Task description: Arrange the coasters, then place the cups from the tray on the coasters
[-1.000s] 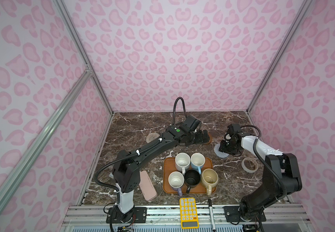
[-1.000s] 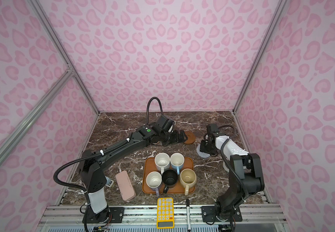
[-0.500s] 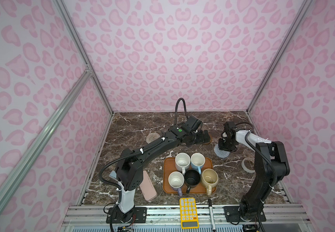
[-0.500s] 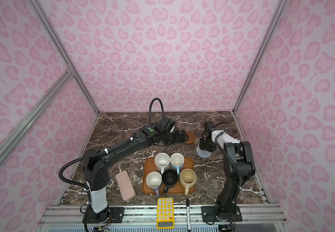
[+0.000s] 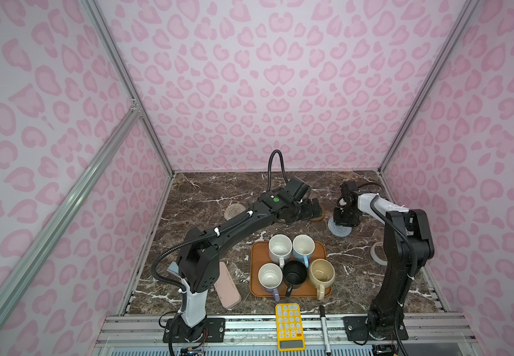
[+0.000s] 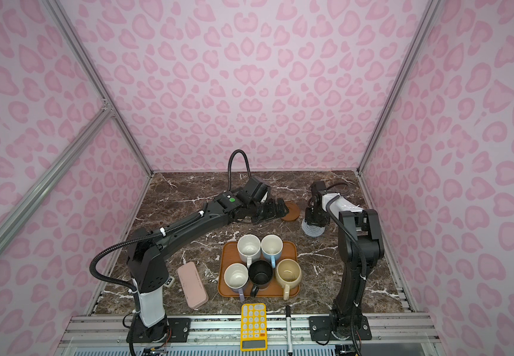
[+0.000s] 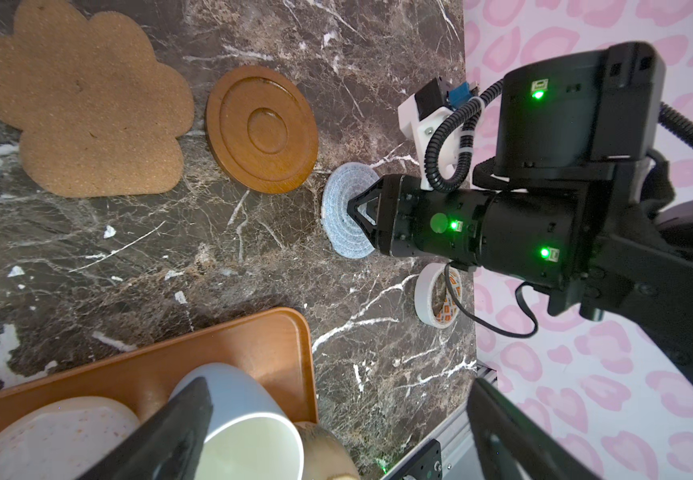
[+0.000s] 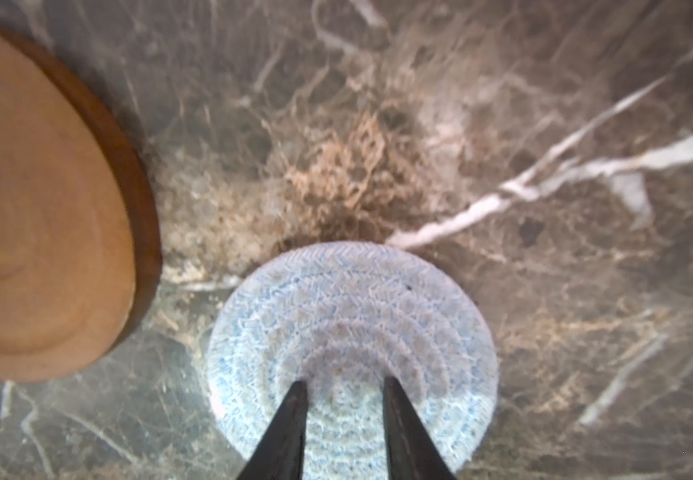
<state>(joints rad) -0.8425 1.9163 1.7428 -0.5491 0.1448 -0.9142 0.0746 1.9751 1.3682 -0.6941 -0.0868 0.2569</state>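
Observation:
My right gripper (image 8: 345, 380) points straight down on the grey-blue crocheted coaster (image 8: 349, 316), both tips resting near its middle, a narrow gap between them. In both top views that coaster (image 5: 339, 229) lies at the back right. The wooden disc coaster (image 7: 261, 129) lies beside it, and the cork paw coaster (image 7: 83, 104) beyond that. A tan rattan coaster (image 5: 233, 211) sits at the back left. My left gripper (image 5: 308, 211) lies wide open and empty by the wooden disc (image 6: 291, 211). Several cups, the light blue one (image 5: 303, 246) among them, stand on the orange-brown tray (image 5: 254, 268).
A beige tape roll (image 5: 377, 252) lies by the right wall. A pink oblong case (image 5: 226, 286) lies left of the tray. A yellow calculator (image 5: 289, 325) and a pen (image 5: 325, 326) lie at the front edge. My left arm stretches across the table's middle.
The right arm's elbow has swung upright and its jaws have narrowed over the grey-blue coaster. The left gripper has stayed nearly still.

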